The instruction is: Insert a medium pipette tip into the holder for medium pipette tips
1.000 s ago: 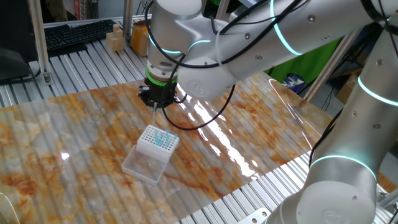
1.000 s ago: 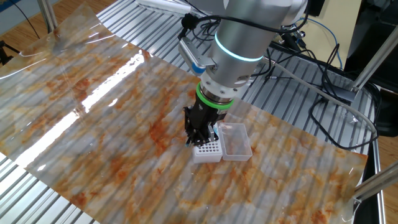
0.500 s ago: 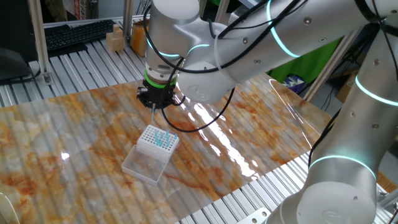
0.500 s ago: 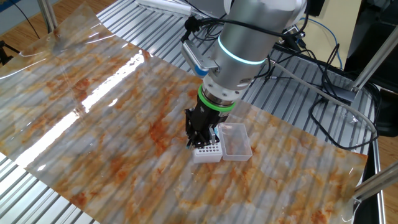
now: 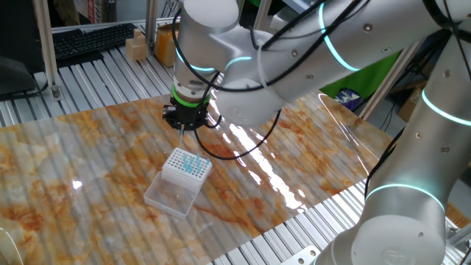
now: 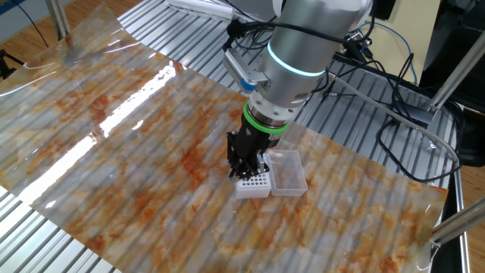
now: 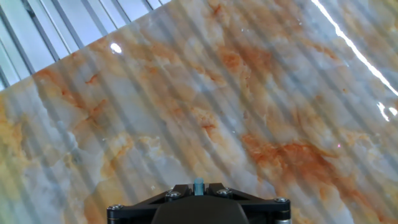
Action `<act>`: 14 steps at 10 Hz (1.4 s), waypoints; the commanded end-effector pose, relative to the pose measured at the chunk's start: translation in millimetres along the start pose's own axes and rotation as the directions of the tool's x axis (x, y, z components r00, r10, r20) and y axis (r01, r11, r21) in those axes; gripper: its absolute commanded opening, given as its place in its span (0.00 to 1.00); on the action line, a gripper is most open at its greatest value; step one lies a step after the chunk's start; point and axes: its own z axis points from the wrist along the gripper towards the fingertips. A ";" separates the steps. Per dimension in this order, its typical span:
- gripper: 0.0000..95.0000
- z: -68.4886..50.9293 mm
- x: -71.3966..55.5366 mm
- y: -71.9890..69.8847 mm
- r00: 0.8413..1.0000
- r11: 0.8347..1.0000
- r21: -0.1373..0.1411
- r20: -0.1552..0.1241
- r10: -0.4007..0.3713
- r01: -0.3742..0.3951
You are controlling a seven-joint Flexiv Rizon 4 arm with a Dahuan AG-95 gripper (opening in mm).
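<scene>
My gripper (image 5: 182,126) hangs just above the far edge of the holder for medium pipette tips (image 5: 181,163), a small white box with a grid of holes. It is shut on a pale-blue medium pipette tip (image 5: 182,137) that points down. Several other blue tips (image 5: 196,165) stand in the holder's right side. A clear shallow tray (image 5: 171,196) is attached at its near side. In the other fixed view the gripper (image 6: 241,170) covers part of the holder (image 6: 255,183). In the hand view the tip's blue end (image 7: 198,185) shows between the jaws; the holder is out of view.
The marbled sheet (image 5: 96,169) covers the table, with glare streaks (image 5: 257,158) to the right. Metal slats (image 6: 356,129) surround it. Cables (image 6: 402,129) lie at the far right. A keyboard (image 5: 88,40) and a cardboard box (image 5: 136,48) sit at the back.
The arm's upper body has shifted slightly. The gripper stays shut on the tip above the holder, nearly in the same place.
</scene>
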 end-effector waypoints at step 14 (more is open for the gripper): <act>0.00 1.8 11.1 -2.2 1.000 1.000 -0.023 -0.010 -0.009 0.009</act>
